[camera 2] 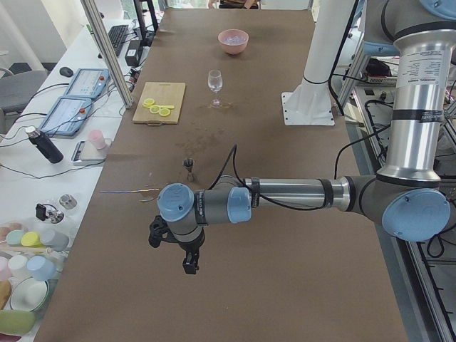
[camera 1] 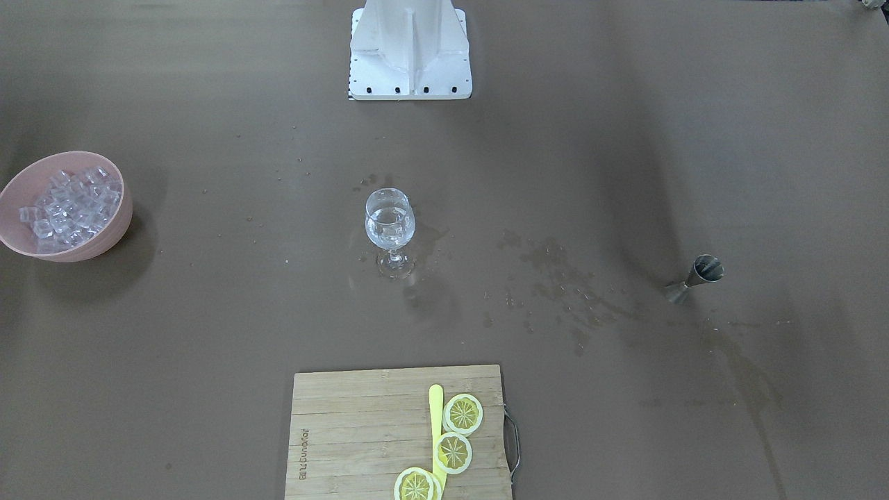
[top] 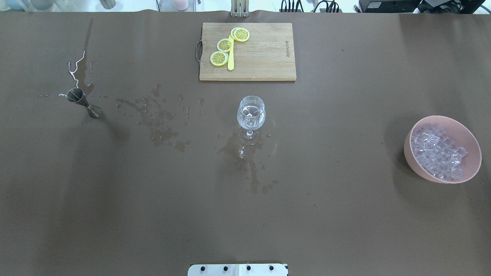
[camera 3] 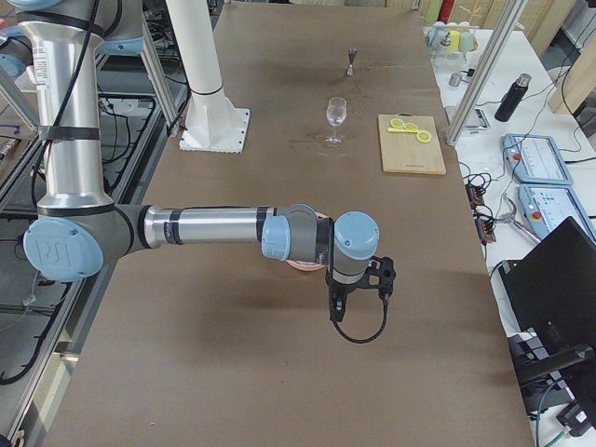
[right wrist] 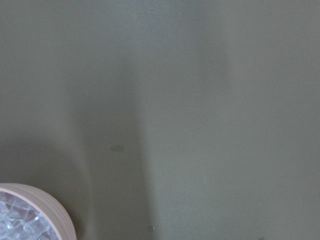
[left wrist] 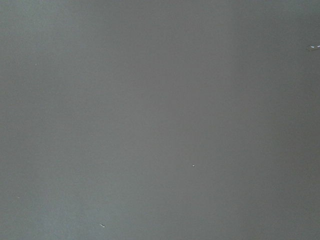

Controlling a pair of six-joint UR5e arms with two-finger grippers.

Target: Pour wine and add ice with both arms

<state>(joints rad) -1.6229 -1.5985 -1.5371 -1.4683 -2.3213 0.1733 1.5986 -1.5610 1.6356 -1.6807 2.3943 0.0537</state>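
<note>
Nearest the lens in each side view:
- left arm [camera 2: 292, 194] hangs low over the table's left end
- right arm [camera 3: 205, 226] hangs over the right end, beyond the pink bowl [top: 412, 158]

Neither arm appears in the overhead or front views. The left gripper [camera 2: 187, 263] and right gripper [camera 3: 337, 312] both point down with nothing seen in them. Whether the fingers are parted or closed, I cannot tell from these angles.

Table [top: 345, 214]: brown cover with dark wet stains between centre and left.

Cutting board [top: 261, 57]: far edge, carrying lemon slices [top: 224, 45].

Bowl: upright and heaped with ice [top: 439, 155], well apart from the glass.

Wine glass [top: 251, 115]: upright at table centre. It holds the wine [camera 1: 389, 229], a shallow clear fill, and what looks like a cube or two in it.

Jigger [top: 83, 102]: standing at the left, away from the glass. Its contents are not discernible.

Assessment: the pour looks done. Ice seems at least partly added. With both arms clear of the glass, the task is probably at or near its end.
</note>
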